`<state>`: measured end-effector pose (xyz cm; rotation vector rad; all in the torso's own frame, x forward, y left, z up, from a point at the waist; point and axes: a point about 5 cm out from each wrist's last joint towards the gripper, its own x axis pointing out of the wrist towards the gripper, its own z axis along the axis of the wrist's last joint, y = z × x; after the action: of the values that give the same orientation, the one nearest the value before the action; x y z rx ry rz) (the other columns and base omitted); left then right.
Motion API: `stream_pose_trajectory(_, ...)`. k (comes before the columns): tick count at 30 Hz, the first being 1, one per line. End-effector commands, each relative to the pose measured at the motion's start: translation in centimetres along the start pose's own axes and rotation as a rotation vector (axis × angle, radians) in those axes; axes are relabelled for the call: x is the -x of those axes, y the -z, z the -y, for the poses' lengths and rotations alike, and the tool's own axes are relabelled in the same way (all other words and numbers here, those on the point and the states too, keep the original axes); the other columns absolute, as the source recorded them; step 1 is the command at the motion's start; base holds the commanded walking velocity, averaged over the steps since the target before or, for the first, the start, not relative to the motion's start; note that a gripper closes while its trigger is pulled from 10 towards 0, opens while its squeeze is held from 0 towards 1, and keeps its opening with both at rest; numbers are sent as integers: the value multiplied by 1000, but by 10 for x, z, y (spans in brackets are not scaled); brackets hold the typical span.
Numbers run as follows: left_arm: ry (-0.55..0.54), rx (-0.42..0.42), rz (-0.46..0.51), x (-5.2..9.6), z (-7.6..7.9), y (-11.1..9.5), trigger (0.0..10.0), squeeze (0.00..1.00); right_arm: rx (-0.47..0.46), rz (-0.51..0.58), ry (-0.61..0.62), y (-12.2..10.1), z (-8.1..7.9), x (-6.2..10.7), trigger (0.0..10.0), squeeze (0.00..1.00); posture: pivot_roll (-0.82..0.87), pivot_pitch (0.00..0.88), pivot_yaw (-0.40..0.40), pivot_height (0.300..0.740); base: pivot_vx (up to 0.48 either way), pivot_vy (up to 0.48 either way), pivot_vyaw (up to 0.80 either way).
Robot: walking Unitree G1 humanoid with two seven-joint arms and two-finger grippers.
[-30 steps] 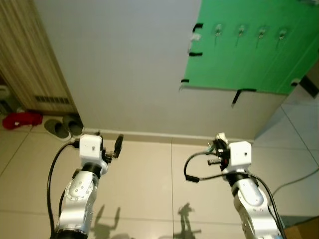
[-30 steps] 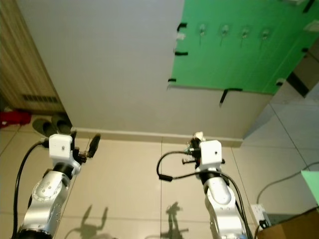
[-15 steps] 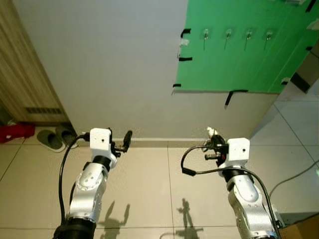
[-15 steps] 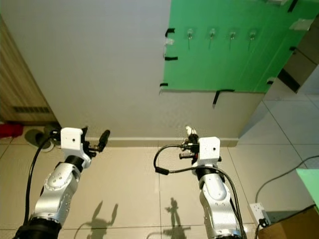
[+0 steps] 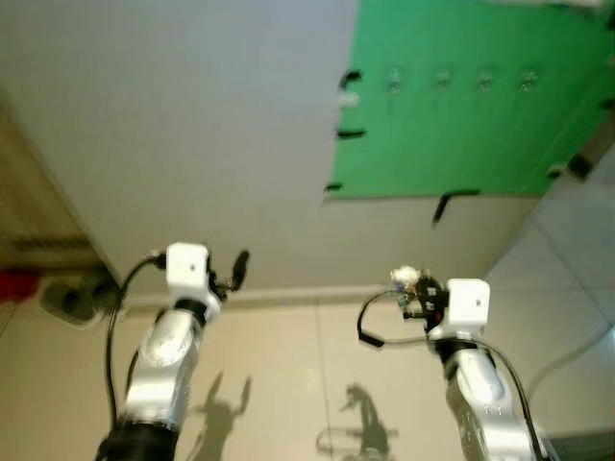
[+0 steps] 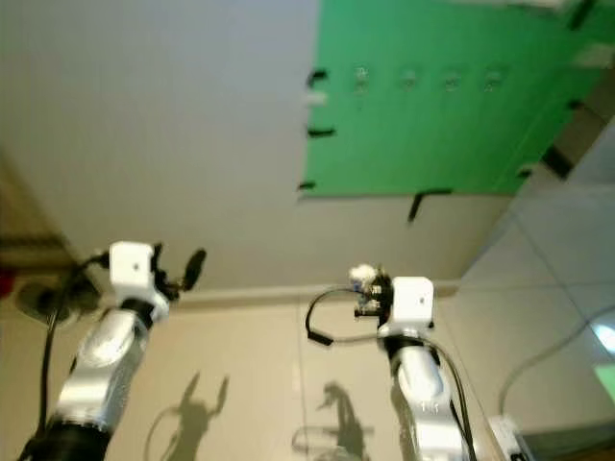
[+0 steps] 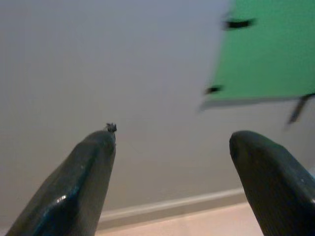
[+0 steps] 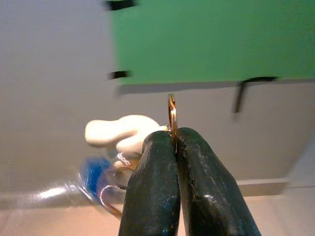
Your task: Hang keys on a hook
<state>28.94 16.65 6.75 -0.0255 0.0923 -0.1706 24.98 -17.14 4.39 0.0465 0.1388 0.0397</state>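
both arms are raised in front of the robot above a tiled floor (image 5: 288,375), where their shadows fall. the left gripper (image 7: 172,147) is released, its two black fingers (image 7: 83,182) spread wide apart with nothing between them, pointing at the grey wall (image 5: 192,125). the right gripper (image 8: 173,142) is clenched on the keys (image 8: 118,162): its fingers (image 8: 152,187) press together on a thin brass ring (image 8: 172,114) that stands up just above the tips, while a white fob and a blue, blurred part of the bunch hang beside the fingers. in the head views the bunch shows as a small pale cluster at the front of the right wrist, with a black cable looping beneath it. beyond the arms a baseboard runs along the foot of the wall. higher on the wall is a green panel (image 5: 461,106) held at its edges by strips of black tape, and near its top sits a row of four small hooks (image 5: 461,79), blurred, well apart from the keys. at the far left a pair of slippers (image 5: 67,298) lies on the floor by the wall.
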Motion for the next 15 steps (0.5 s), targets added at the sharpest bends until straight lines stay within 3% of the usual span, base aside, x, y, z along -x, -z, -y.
stream_pose_trajectory(1,17,-18,-19,-1,5,2,10000,0,4,16,9,-4,4,-3,0,0,-5,0,8,740,480,0,0)
stream_pose_trajectory(15,27,-64,-28,-8,2,0,10000,0,-10,11,-7,-4,-2,-11,0,0,-15,0,31,740,480,0,0)
